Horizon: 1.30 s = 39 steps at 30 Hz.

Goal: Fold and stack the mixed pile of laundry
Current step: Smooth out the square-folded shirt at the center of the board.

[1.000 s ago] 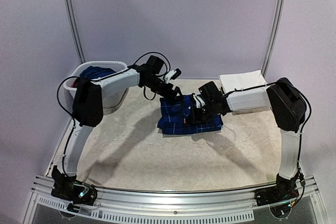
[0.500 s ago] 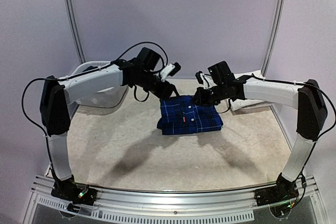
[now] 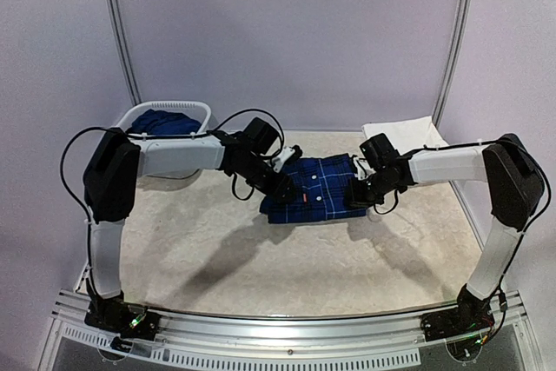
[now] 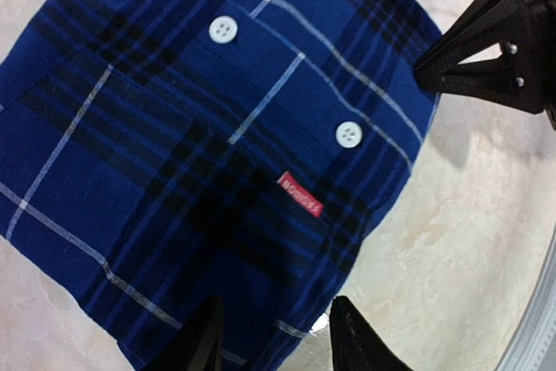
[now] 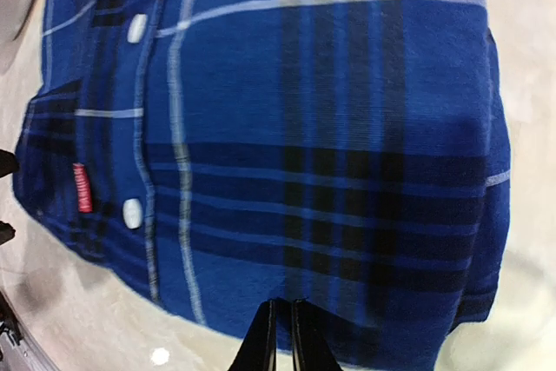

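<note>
A navy plaid shirt (image 3: 314, 188) lies folded into a rectangle on the table's middle, buttons and a small red label (image 4: 300, 194) facing up. My left gripper (image 3: 282, 182) hovers low at its left edge. In the left wrist view the left gripper (image 4: 274, 345) has its fingers apart, with the shirt's (image 4: 200, 154) corner between them. My right gripper (image 3: 360, 194) sits at the shirt's right edge. In the right wrist view the right gripper (image 5: 282, 336) is shut, tips against the shirt's (image 5: 287, 128) edge, and no cloth shows pinched. More blue laundry (image 3: 161, 121) fills the basket.
The white oval basket (image 3: 165, 109) stands at the back left, close to the left arm's elbow. A folded white cloth (image 3: 398, 132) lies at the back right, behind the right forearm. Beige table surface (image 3: 261, 258) stretches in front of the shirt.
The left gripper dropped from the shirt's back-left corner to its left edge, its jaws narrowing. The right gripper, shut throughout, went from the shirt's middle, up behind it, then down to the right edge.
</note>
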{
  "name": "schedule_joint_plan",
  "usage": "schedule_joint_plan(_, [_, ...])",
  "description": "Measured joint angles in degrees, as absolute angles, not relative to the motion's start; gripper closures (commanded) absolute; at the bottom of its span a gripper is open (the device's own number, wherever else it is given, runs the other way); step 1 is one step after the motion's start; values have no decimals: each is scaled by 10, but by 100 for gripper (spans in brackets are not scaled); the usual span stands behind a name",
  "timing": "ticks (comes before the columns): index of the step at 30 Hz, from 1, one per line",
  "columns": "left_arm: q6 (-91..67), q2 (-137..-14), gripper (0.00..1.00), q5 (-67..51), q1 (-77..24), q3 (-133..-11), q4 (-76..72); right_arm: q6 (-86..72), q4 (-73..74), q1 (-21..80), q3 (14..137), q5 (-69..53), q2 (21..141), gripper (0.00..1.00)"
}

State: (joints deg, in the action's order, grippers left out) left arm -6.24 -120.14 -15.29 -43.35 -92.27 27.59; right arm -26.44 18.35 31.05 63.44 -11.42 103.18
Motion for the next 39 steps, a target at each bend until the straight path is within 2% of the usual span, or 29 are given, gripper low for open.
schedule_joint_plan(12, [-60,-1237,59,-111,-433,-866,234,-271,138,323,602,-108,1064,93])
schedule_joint_plan(22, [-45,-1200,58,-61,-430,-825,233,-329,171,389,617,-22,1063,94])
schedule_joint_plan(27, [-41,-1168,49,-30,-430,-814,252,-351,244,420,652,33,1056,93])
schedule_joint_plan(35, [-21,-1093,25,38,-441,-814,271,-375,350,437,721,119,1017,89])
schedule_joint_plan(38, [-7,-1065,11,72,-456,-814,277,-388,385,438,747,152,1004,87])
schedule_joint_plan(39, [-2,-1054,3,86,-465,-814,279,-391,396,438,752,162,997,87])
